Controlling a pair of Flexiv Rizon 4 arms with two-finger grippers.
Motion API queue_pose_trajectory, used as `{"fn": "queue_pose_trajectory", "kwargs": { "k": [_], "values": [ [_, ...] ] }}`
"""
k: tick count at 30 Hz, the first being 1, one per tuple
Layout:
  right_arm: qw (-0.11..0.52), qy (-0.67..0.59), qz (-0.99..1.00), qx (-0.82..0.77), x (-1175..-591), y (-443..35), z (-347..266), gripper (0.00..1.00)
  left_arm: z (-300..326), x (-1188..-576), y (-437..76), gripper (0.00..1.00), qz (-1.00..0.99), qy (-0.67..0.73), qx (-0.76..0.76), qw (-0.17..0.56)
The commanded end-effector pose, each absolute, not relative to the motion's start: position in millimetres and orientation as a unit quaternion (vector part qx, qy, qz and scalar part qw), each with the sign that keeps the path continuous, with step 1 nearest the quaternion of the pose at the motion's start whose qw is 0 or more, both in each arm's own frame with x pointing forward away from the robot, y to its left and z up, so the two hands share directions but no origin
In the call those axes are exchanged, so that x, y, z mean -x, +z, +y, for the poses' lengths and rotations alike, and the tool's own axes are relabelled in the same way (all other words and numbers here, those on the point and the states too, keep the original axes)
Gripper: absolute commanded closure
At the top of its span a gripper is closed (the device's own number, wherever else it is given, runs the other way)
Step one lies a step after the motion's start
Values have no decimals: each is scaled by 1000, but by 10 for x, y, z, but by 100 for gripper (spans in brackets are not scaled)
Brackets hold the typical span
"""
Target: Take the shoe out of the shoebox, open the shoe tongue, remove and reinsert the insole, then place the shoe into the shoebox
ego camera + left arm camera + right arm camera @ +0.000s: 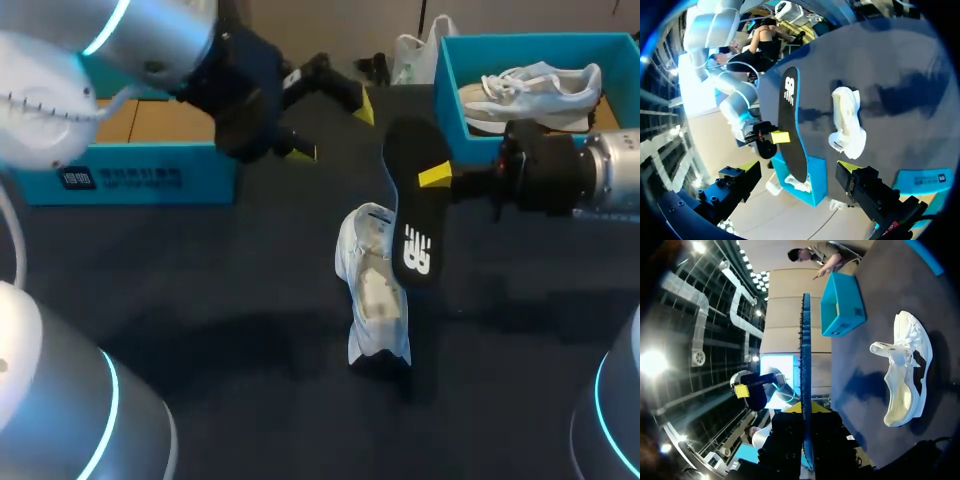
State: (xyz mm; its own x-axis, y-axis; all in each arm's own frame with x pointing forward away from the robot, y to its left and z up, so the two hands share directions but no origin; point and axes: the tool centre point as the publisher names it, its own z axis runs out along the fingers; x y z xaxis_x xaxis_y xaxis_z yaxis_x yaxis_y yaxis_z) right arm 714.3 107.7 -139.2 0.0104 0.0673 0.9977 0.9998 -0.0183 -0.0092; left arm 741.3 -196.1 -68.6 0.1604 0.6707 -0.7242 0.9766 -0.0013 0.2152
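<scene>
**Head view:** the right claw [438, 178], in from the right, pinches the black insole [405, 215] at its side edge & holds it in the air, just above the white shoe [375, 295]. The shoe lies approx. mid-table [180, 290] w/ its opening facing up. The left claw [332, 128] hangs spread & empty over the far part of the table, well apart from the shoe. The teal shoebox [445, 100] sits at the far right w/ a second shoe [535, 92] inside. The other teal box [140, 178] sits at the far left.

**Left wrist view:** the left claw's fingers are wide apart w/ nothing betw. them. Ahead of it the insole shows its logo side, w/ a yellow tip of the right claw pressed on its edge. The shoe lies on the table beside the insole, not touching it. The shoebox shows behind the insole's near end.

**Right wrist view:** the insole is seen edge-on, clamped betw. the right claw's fingers. The shoe lies beside it on the table, apart from the claw. The other teal box is beyond the shoe.
</scene>
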Motion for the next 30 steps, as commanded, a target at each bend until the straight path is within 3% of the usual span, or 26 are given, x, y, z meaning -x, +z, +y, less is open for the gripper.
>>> {"fn": "queue_pose_trajectory", "kwargs": {
  "k": [1,15,30],
  "values": [
    [482,-481,-510,526,-7116,-1398,1074,100,-1880,-7332,-741,0,526,-345,-612,479],
    [479,-487,-509,523,-7138,-1413,1065,100,-1880,-7332,-741,0,526,-345,-612,479],
    [488,-487,-507,517,-7143,-1409,1235,100,-2016,-7419,-1170,0,559,-402,-526,499]
  ]
}}
